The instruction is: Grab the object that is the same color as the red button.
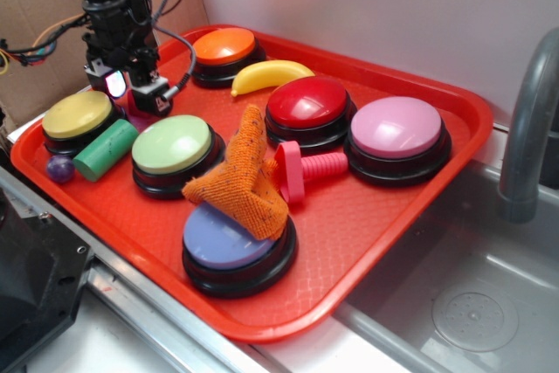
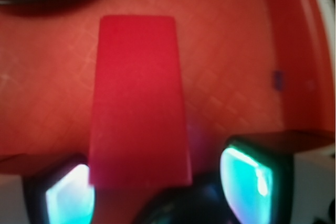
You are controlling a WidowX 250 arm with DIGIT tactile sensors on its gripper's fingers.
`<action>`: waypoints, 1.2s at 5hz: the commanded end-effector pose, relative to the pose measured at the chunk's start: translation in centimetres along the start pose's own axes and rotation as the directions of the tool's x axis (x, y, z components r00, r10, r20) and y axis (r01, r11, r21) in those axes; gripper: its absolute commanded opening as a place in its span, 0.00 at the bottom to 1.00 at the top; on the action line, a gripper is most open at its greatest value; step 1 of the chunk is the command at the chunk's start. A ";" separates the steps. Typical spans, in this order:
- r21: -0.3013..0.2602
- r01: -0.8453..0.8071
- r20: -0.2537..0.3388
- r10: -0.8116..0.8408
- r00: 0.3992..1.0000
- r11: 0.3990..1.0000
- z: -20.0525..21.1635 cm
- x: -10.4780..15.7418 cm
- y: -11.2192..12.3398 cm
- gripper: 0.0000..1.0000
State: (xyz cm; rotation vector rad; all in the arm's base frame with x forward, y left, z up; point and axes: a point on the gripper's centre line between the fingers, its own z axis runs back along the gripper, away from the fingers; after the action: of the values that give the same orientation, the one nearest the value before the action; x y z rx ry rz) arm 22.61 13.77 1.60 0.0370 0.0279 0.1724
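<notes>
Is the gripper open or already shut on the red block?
Open. In the wrist view the gripper has a fingertip on each side of the red block, which lies flat on the tray.

A plain pale wall (image 1: 367, 6) rises behind the worktop. At the left back corner stands brown cardboard (image 1: 35, 6). Along the right edge lies a steel sink (image 1: 472, 303) with a round drain (image 1: 476, 319), and a grey tap (image 1: 528, 120) curves above it. The light is soft and even.
</notes>
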 end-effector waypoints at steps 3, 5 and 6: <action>0.033 -0.047 0.051 0.046 0.998 0.998 3.7 0.4 0.2 0.00; 0.072 -0.047 0.078 0.041 0.996 0.996 11.3 1.1 -5.0 0.00; -0.009 -0.004 0.071 0.005 0.997 1.000 13.9 0.6 -8.3 0.00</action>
State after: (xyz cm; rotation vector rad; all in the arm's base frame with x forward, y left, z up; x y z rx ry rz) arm 24.61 4.88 13.21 0.0256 0.0313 0.1896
